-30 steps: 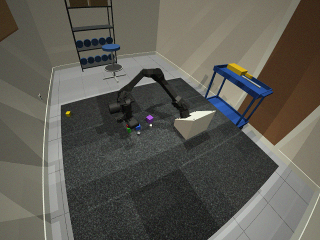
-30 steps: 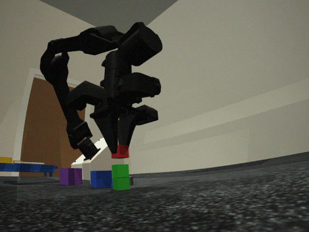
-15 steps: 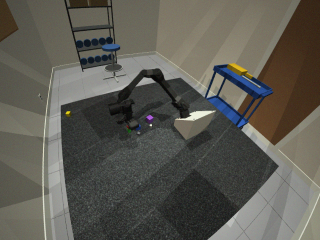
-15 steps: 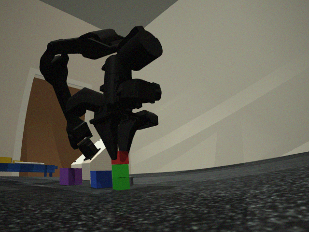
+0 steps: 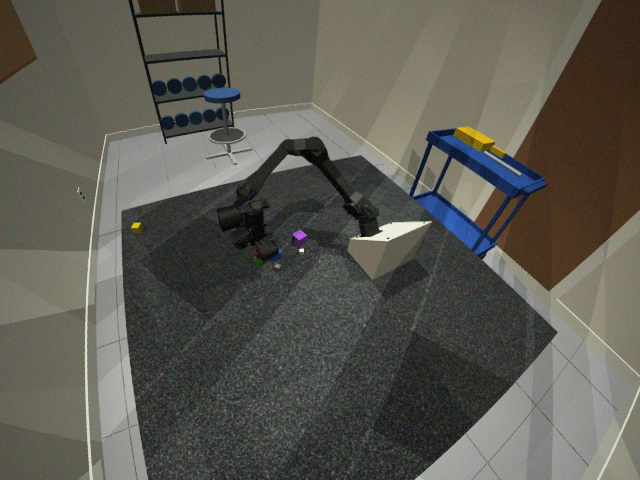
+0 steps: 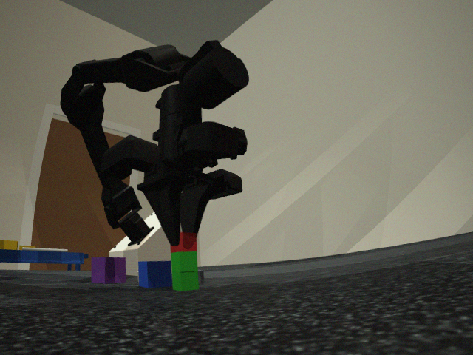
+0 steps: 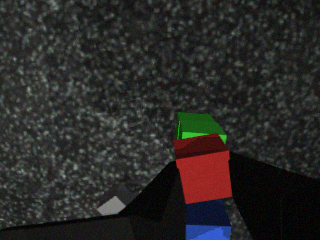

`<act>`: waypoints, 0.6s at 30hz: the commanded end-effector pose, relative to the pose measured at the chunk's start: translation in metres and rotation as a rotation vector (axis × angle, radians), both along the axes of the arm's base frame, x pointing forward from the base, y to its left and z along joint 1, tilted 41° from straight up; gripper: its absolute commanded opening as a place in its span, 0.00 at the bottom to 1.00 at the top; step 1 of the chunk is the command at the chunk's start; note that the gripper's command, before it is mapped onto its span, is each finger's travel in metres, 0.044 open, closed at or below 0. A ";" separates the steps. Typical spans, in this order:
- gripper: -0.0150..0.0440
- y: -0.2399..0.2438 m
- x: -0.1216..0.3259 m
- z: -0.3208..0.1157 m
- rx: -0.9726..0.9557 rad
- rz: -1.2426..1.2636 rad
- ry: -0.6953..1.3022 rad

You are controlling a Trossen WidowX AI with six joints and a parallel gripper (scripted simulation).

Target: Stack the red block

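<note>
The green tower [image 6: 185, 271] [image 5: 258, 261] [image 7: 197, 123] is two green blocks, one on the other, upright on the dark mat. The red block [image 6: 187, 247] [image 7: 205, 177] [image 5: 255, 254] is right above it; in the exterior view its underside meets the tower's top with no gap showing. My gripper [image 6: 186, 240] [image 7: 201, 165] points down and is shut on the red block, one finger on each side. In the wrist view the red block hides part of the tower's top, so how well they line up there is partly hidden.
A blue block [image 6: 154, 274] [image 7: 207, 232] [image 5: 277, 254] stands close beside the tower. A purple block [image 6: 108, 270] [image 5: 299, 238] stands farther off. Small white [image 5: 301, 251] and grey [image 5: 277, 266] blocks lie nearby. A yellow block [image 5: 136, 227] is at the mat's far left.
</note>
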State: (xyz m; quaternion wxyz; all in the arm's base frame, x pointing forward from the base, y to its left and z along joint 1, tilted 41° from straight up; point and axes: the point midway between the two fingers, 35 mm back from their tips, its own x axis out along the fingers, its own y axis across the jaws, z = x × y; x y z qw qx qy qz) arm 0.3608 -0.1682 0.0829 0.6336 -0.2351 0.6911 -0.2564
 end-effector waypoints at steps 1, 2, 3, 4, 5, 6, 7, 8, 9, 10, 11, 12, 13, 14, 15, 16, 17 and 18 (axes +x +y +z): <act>0.25 -0.001 0.000 0.000 -0.005 0.002 0.002; 0.25 -0.001 0.000 0.000 -0.005 0.002 0.002; 0.25 -0.001 0.000 0.000 -0.005 0.002 0.002; 0.25 0.000 0.000 0.000 -0.005 0.002 0.002; 0.25 0.001 0.000 0.002 -0.004 0.002 0.002; 0.25 0.002 0.001 0.004 -0.004 0.002 0.002; 0.30 0.000 0.000 0.000 0.000 0.001 0.001; 0.34 0.000 0.000 0.000 0.000 0.001 0.001; 0.39 0.000 0.000 0.000 0.000 0.001 0.001; 0.43 0.000 0.000 0.000 0.000 0.001 0.001; 0.48 0.000 0.000 0.000 0.000 0.001 0.001; 0.52 0.000 0.000 0.000 0.000 0.001 0.001; 0.57 0.000 0.000 0.000 0.000 0.001 0.001; 0.61 0.000 0.000 0.000 0.000 0.001 0.001; 0.65 0.000 0.000 0.000 0.000 0.001 0.001; 0.70 0.000 0.000 0.000 0.000 0.001 0.001; 0.74 0.000 0.000 0.000 0.000 0.001 0.001; 0.79 0.000 0.000 0.000 0.000 0.001 0.001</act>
